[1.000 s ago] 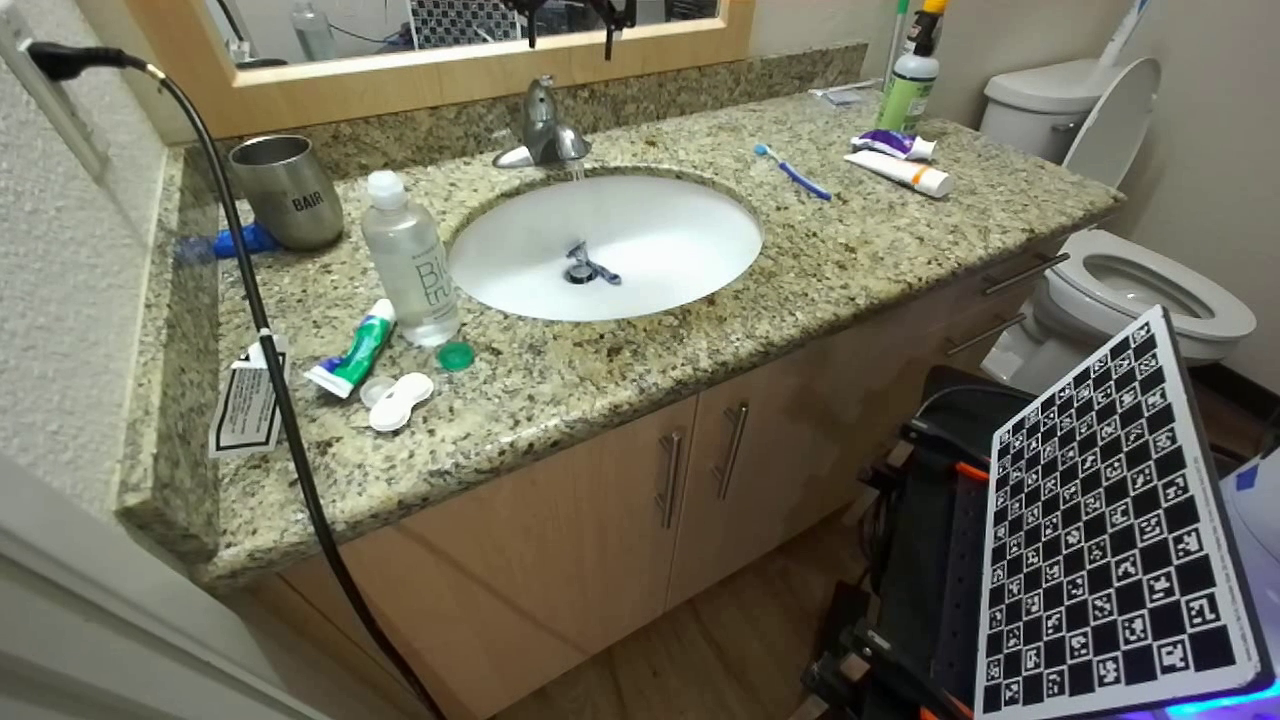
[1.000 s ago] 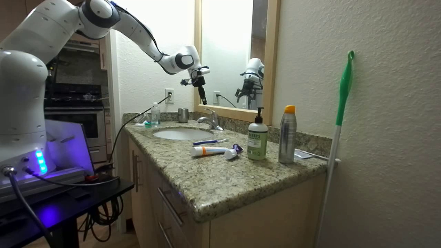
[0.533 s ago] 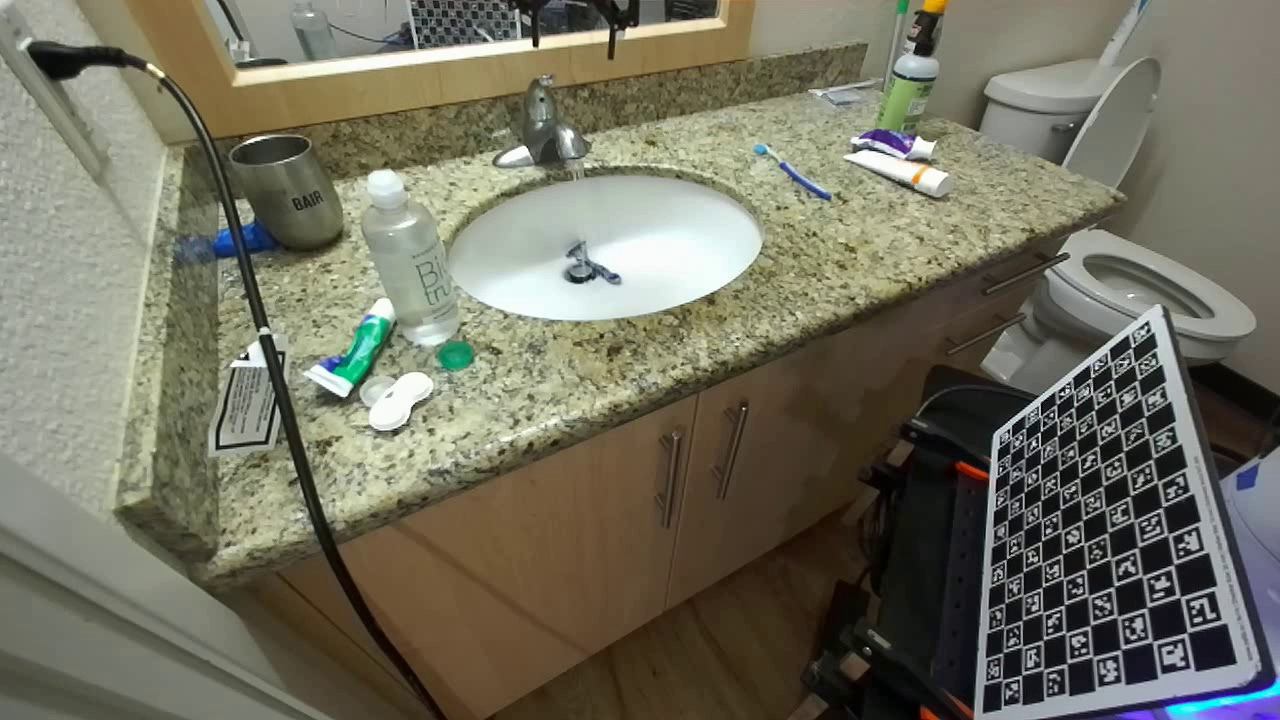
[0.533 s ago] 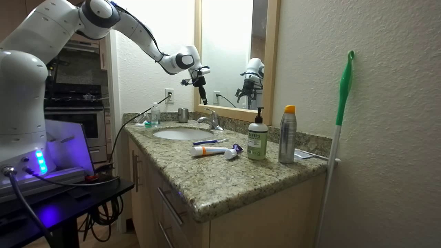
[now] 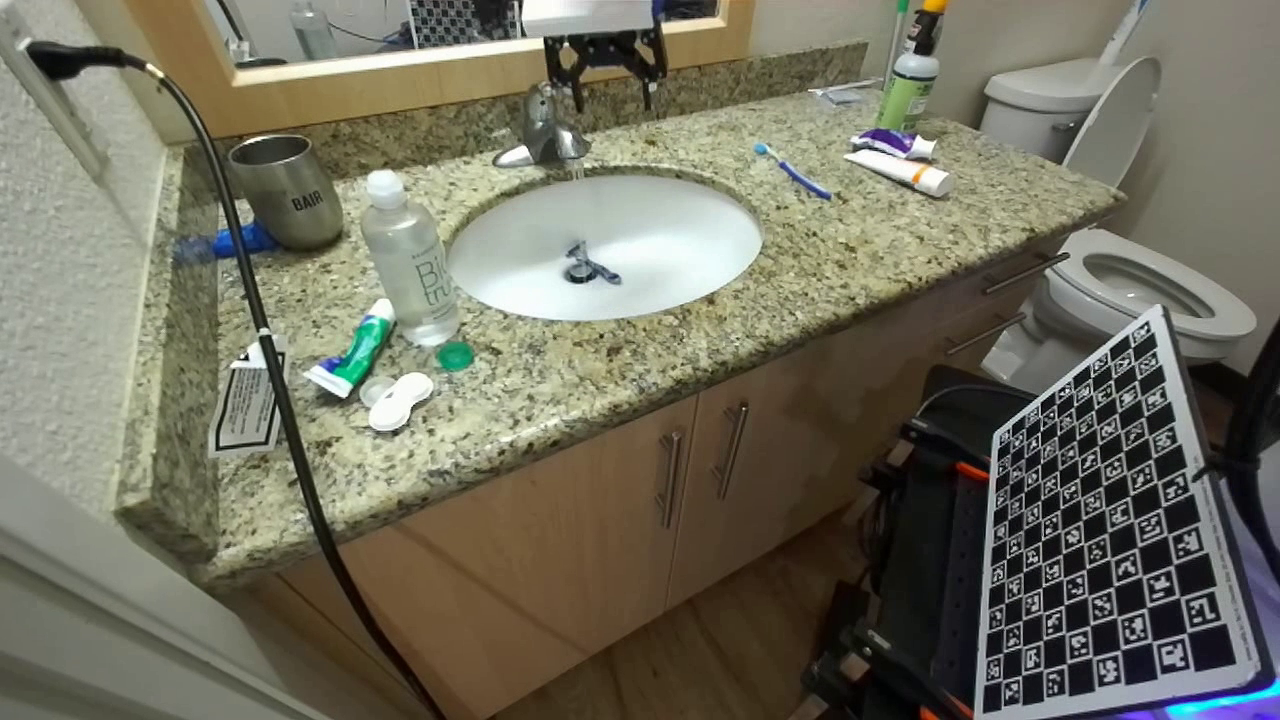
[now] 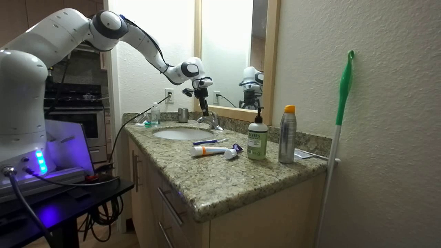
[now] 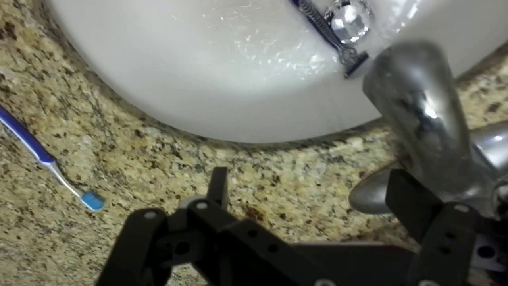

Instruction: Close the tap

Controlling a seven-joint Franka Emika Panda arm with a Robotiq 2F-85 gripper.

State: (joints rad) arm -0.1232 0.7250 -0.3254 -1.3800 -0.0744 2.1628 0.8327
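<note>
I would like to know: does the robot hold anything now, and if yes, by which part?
Nothing is held: the hand is wide open near the tap, gripping no part of it.

Chrome tap point(image 5: 542, 132), running, upright behind basin point(image 5: 685, 235).

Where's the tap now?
In the wrist view, the tap is at right, reaching over the basin and partly hidden by the open gripper; contact is unclear.
</note>
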